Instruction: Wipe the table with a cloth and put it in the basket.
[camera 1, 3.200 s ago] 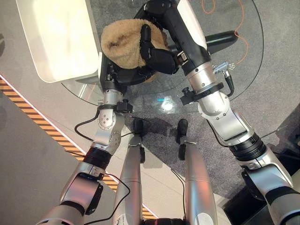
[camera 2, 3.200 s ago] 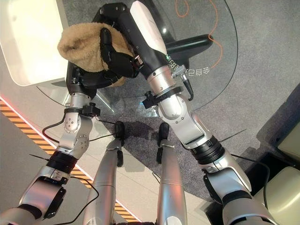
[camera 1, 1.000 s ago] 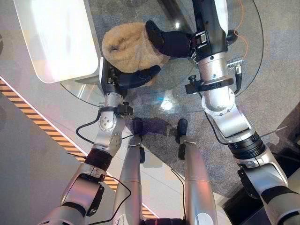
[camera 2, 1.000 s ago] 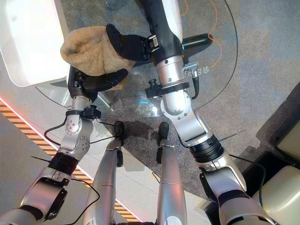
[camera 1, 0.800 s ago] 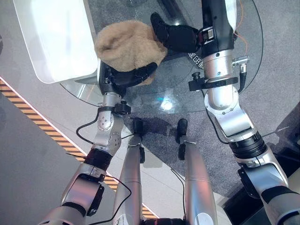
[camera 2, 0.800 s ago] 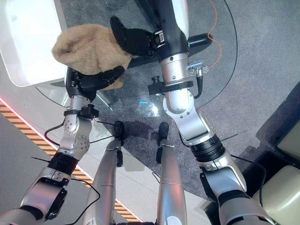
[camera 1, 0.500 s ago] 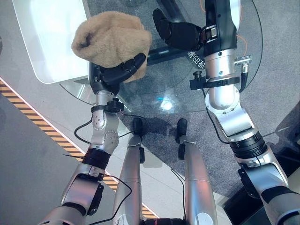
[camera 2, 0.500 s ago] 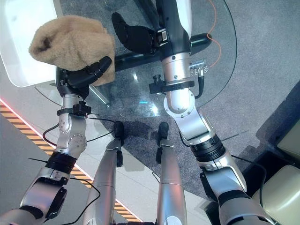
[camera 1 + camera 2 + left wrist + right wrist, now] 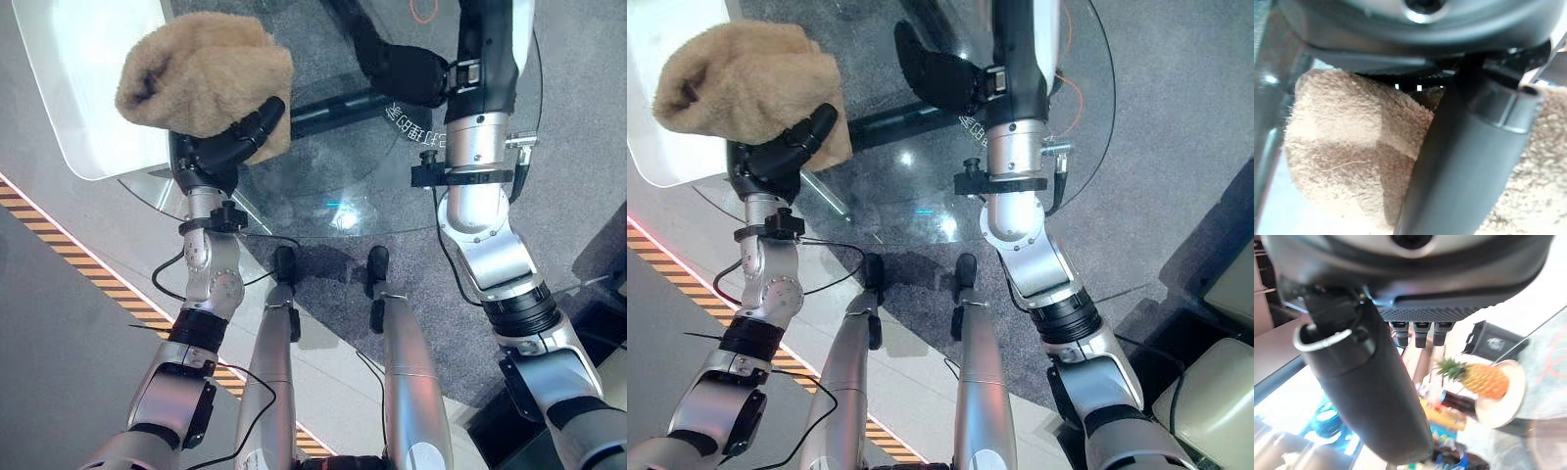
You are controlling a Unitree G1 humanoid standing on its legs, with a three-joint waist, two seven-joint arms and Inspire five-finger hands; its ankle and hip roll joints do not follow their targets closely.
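We are gripping one tan cloth (image 9: 204, 70) in our left hand (image 9: 227, 147), upper left beside one white basket (image 9: 78, 88); our right hand (image 9: 397, 67) is hanging relaxed over one glass table (image 9: 333, 186).

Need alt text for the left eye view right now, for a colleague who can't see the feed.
The left hand grips a bunched tan cloth, held raised over the edge of the white basket. The right hand hovers empty above the round glass table.
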